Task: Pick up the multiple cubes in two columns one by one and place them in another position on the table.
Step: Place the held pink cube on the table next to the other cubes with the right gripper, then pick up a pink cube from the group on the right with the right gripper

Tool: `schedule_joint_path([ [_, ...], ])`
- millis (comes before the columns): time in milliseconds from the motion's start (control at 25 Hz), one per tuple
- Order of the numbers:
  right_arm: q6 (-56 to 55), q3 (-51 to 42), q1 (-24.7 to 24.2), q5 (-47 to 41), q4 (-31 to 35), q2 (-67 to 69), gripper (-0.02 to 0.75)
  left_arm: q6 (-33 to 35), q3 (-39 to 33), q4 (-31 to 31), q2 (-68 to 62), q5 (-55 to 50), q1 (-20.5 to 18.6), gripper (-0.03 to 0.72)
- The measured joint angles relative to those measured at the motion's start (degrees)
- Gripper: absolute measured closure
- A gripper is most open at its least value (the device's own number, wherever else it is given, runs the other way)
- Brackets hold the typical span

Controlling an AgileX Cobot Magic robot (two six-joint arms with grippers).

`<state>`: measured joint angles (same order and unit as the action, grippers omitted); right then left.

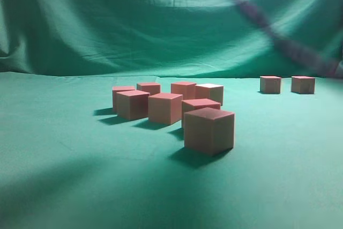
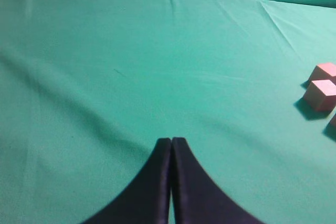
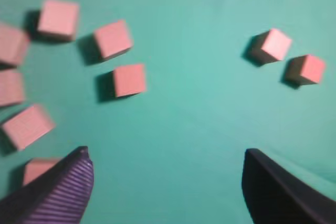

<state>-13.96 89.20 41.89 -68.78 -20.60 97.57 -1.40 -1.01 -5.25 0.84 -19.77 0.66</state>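
I see pinkish-red cubes (image 1: 209, 131) with tan sides on the green bench (image 1: 64, 175); lower left, my right pincer (image 3: 165, 192) shows purple ribbing.

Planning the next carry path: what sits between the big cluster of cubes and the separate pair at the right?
Nothing but bare green table; the right wrist view shows it clearly between cluster and pair.

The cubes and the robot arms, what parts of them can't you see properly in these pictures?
- Exterior view: the right arm is only a blurred streak; its gripper is out of frame.
- Exterior view: the back cubes are partly hidden behind the front ones.
- Left wrist view: a third cube is cut off by the right edge.
- Right wrist view: a cube sits partly behind the left finger; everything is motion-blurred.
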Motion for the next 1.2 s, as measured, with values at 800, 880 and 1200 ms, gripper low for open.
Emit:
schedule_joint_path([
  [800,9.9,13.0,-30.0,14.5,18.7,22.8,0.164,0.0,0.0,0.0,0.0,0.0,0.0,0.688],
  [880,10.2,16.6,-30.0,14.6,19.0,26.3,0.164,0.0,0.0,0.0,0.0,0.0,0.0,0.688],
  [1200,11.8,22.5,-30.0,15.6,19.1,33.6,0.214,0.0,0.0,0.0,0.0,0.0,0.0,0.688],
])
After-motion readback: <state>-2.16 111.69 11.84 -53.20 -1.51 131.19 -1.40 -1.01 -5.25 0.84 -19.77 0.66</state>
